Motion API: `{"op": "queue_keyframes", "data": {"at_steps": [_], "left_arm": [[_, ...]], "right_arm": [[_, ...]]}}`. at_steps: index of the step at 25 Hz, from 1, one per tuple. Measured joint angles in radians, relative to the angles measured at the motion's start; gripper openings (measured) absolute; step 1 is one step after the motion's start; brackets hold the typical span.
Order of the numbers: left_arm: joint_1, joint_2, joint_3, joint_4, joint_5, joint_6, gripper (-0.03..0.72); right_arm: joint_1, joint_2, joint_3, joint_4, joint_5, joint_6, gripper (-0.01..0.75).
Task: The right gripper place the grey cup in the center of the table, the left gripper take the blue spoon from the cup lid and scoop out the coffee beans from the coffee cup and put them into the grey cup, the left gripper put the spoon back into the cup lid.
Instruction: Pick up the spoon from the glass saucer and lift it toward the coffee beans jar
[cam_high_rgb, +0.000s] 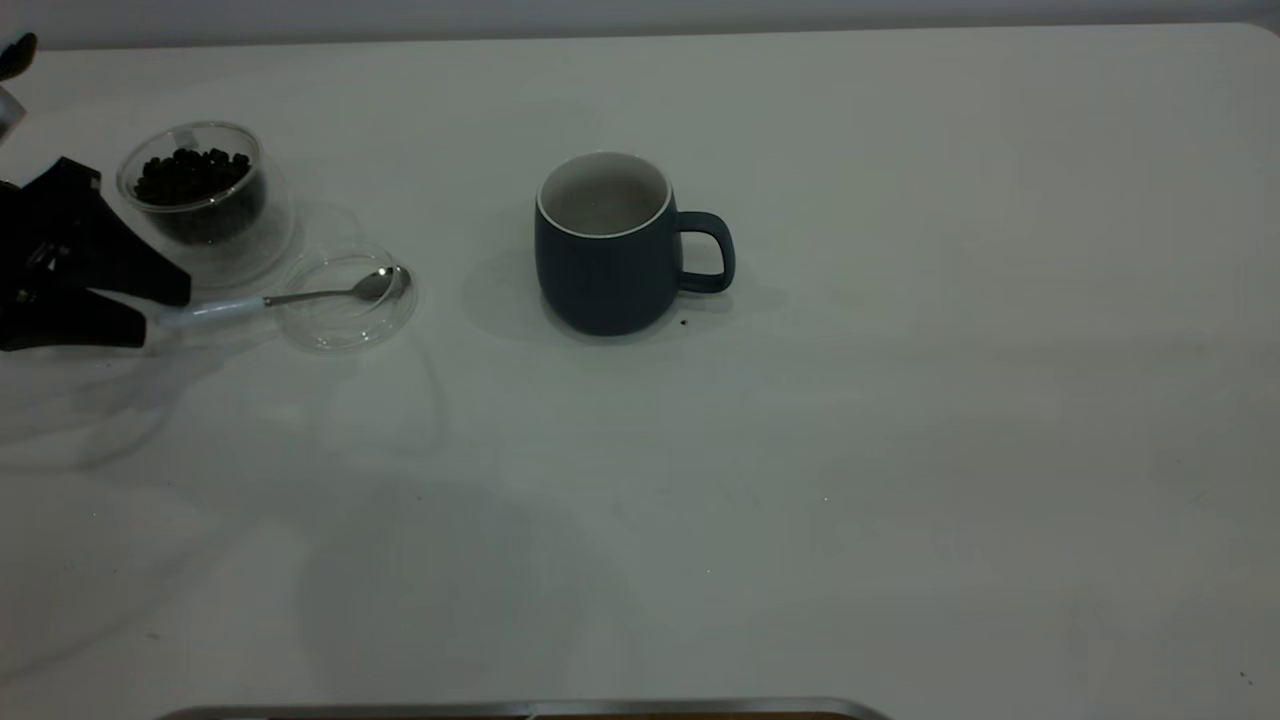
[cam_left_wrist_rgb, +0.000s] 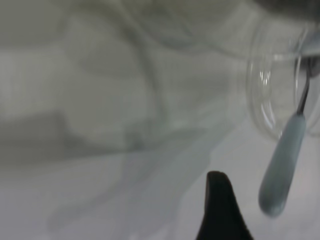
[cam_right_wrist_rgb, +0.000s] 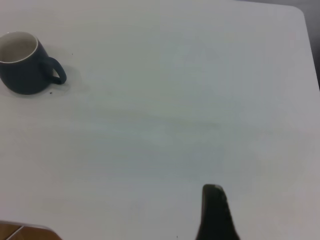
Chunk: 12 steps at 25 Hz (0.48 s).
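Blue-grey, the grey cup (cam_high_rgb: 607, 245) stands upright mid-table (cam_high_rgb: 900, 450). The blue spoon (cam_high_rgb: 290, 297) lies in the cup lid (cam_high_rgb: 345, 300), beside the coffee cup (cam_high_rgb: 205, 195) of coffee beans (cam_high_rgb: 190, 175). The left gripper (cam_high_rgb: 150, 310), fingers apart, sits around the spoon's handle end.

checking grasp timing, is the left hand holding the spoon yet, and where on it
Not yet. The left hand is open, its fingers straddling the handle end of the blue spoon, whose bowl rests in the cup lid. The right hand holds nothing.
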<state>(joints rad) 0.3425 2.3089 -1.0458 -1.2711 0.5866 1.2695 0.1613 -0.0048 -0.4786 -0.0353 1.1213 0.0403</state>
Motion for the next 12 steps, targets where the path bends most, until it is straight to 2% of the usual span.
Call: {"op": "queue_keyframes", "data": {"at_steps": [5,12], "left_arm": [[0.0,0.006,-0.001,-0.094,0.002,0.056,0.546],[0.0,0.009,0.02,-0.108,0.003,0.061,0.546]], "right_arm": [[0.0,0.0,0.0,0.0,0.0,0.0,0.541],[0.0,0.0,0.0,0.0,0.0,0.0,0.541]]}}
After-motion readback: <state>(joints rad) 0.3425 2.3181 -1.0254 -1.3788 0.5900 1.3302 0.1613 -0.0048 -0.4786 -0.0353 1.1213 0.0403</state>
